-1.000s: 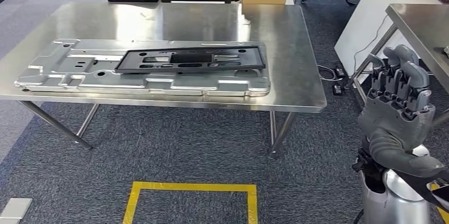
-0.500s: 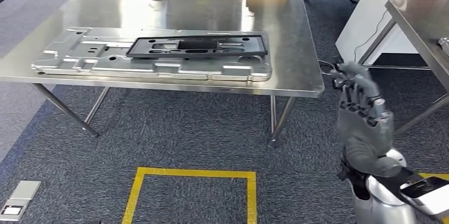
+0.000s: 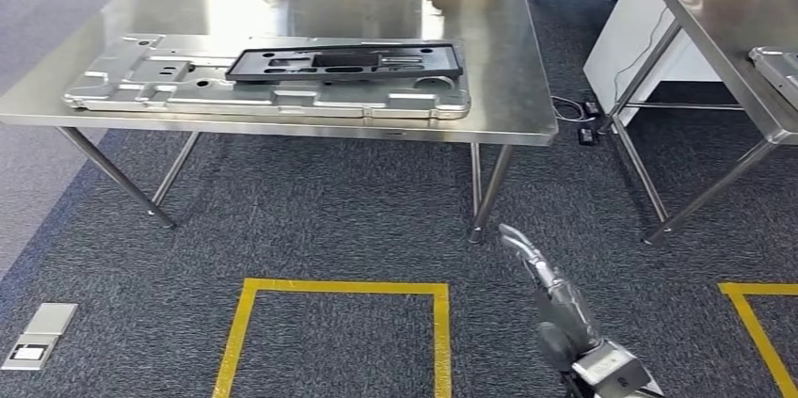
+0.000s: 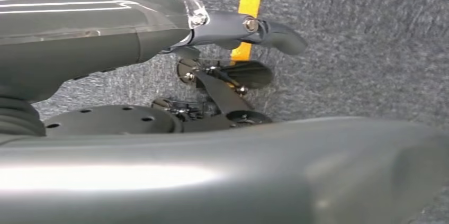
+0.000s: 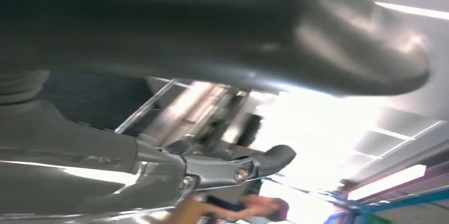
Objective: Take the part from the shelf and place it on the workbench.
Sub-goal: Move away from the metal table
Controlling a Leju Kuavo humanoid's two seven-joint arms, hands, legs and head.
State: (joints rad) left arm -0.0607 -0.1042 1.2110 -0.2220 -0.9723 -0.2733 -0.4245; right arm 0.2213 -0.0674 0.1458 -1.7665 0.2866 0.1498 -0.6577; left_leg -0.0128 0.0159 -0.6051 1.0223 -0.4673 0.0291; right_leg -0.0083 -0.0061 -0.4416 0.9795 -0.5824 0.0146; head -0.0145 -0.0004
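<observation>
Your black part (image 3: 344,62) lies on the silver plate (image 3: 268,89) on the workbench (image 3: 489,69), upper left of the frame, so the placing looks done. Your right hand (image 3: 553,304), low at centre-right, holds nothing with fingers extended; your left hand (image 4: 159,49) also holds nothing. Next, just stand clear.

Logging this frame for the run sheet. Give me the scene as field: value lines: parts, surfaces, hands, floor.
workbench: stainless steel table ahead of the robot
silver part: large stamped metal panel lying flat on the table
black part: flat black plastic frame resting on top of the metal panel
right hand: right hand low over the grey carpet, holding nothing, fingers extended
left hand: left hand over the carpet, holding nothing
floor: yellow tape square in front of the table
second table: steel table to the right
</observation>
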